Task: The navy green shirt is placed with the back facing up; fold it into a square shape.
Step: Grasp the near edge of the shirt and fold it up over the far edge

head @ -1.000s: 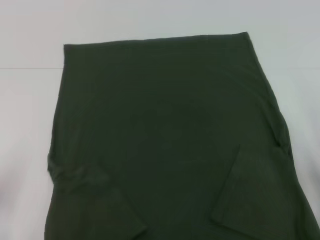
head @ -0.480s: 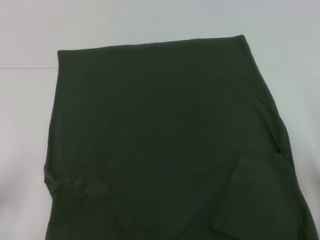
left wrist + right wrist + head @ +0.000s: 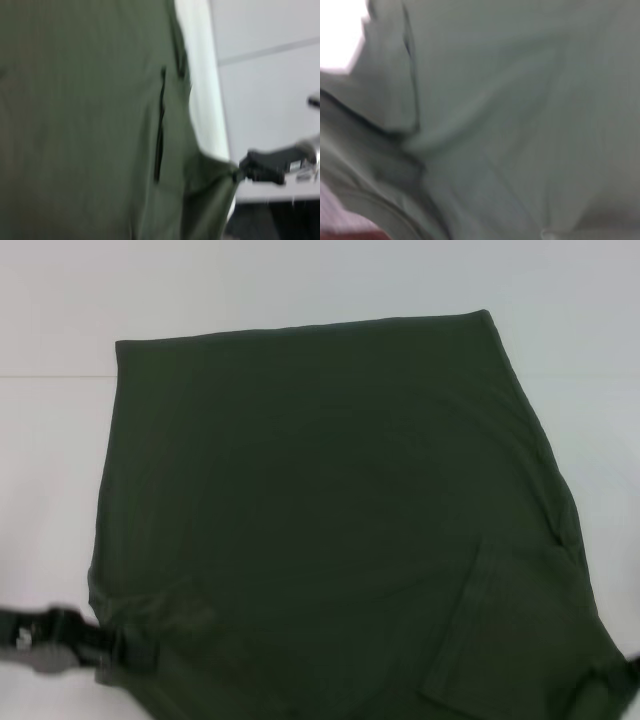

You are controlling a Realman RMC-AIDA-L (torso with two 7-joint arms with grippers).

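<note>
The white table (image 3: 60, 490) carries the navy green shirt (image 3: 320, 500), spread back up, both sleeves already turned inward, its near end reaching between the two pincers. The left pincer (image 3: 125, 648) sits at the shirt's near left edge and seems, though blur hides the fingertips, to be pinching the cloth there. The right pincer (image 3: 612, 676) is pressed together on the near right edge; the left wrist view shows fabric drawn to a peak at it. If one pincer lifts faster or loses its thin bite, the fold could land skewed and the tucked sleeves slide out
</note>
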